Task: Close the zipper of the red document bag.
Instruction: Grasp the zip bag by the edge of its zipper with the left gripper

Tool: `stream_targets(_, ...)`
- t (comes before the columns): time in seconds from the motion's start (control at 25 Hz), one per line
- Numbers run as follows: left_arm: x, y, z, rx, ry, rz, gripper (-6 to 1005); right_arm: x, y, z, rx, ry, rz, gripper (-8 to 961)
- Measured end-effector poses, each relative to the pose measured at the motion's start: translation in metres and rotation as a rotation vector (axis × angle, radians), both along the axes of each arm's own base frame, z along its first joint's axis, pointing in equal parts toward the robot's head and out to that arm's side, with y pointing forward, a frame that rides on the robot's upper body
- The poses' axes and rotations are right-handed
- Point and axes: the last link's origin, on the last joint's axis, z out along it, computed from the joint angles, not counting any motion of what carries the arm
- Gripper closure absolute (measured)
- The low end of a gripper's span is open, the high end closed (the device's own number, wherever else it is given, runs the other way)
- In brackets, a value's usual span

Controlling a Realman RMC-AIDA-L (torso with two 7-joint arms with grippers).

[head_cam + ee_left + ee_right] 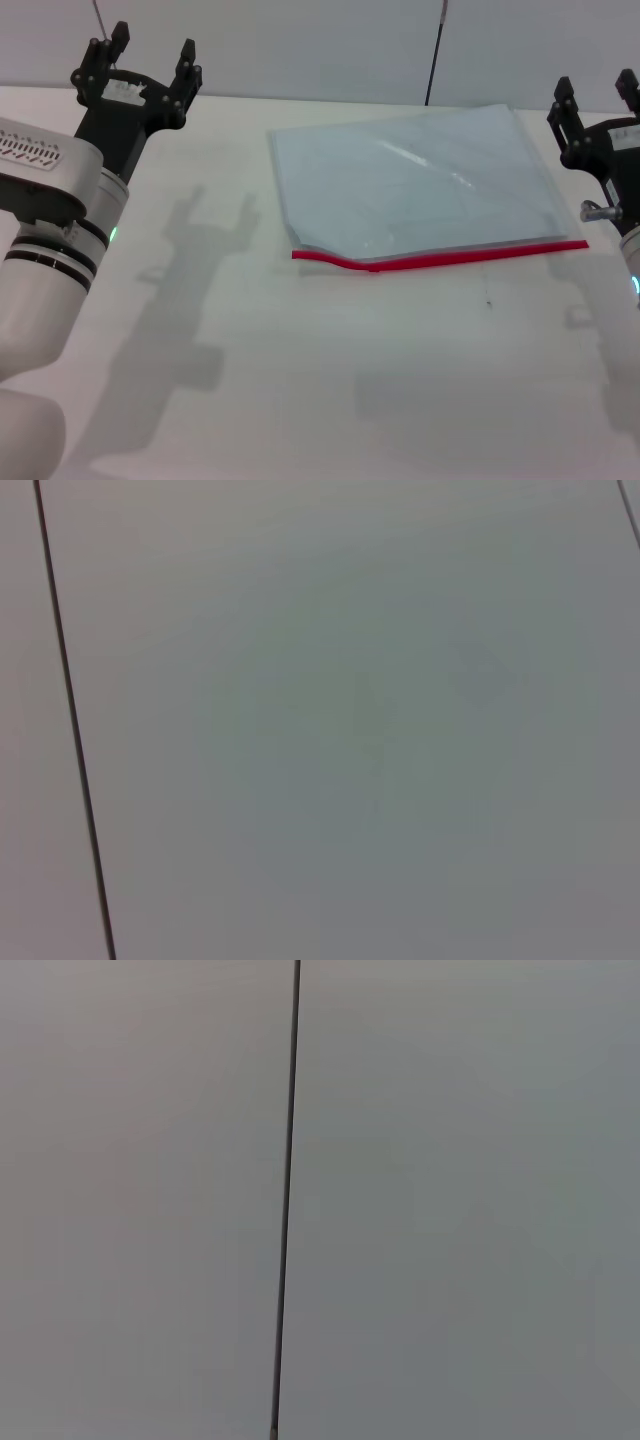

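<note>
The red document bag [420, 180], a flat translucent pale blue pouch, lies on the white table right of centre. Its zipper [440, 259], a thin red strip, runs along the near long edge and bends slightly near its left end. My left gripper [140, 62] is raised at the far left, well away from the bag, open with nothing between its fingers. At the right edge, just beside the bag's right side, my right gripper [598, 98] is raised and open too. Both wrist views show only a plain grey wall with a thin dark seam.
The white table [300, 380] stretches in front of the bag. A grey wall stands behind it, with a dark vertical seam [434, 55] above the bag.
</note>
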Motion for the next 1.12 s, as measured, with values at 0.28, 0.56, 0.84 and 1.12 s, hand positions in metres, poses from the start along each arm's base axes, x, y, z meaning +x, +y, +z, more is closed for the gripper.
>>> stream_targets(0.28,0.0000,0.0000,0.0001,0.001,0.000,0.000,269,-0.0005,0.0003,0.0001,0.000,0.000,0.001,285)
stream_targets(0.56,-0.0002,0.0002,0.0006,0.002,-0.001,0.001,276,-0.0003,0.0004,0.0000,0.000,0.001,0.000,284)
stream_targets(0.84,-0.0004,0.0004,0.0006,0.002,0.000,0.002,282,0.0016,0.0019,0.0012,0.006,0.014,-0.019,284)
stream_targets(1.12,0.0006,-0.0002,-0.0014,-0.004,0.007,-0.002,288,0.0019,0.0014,0.0006,0.005,0.015,-0.020,285)
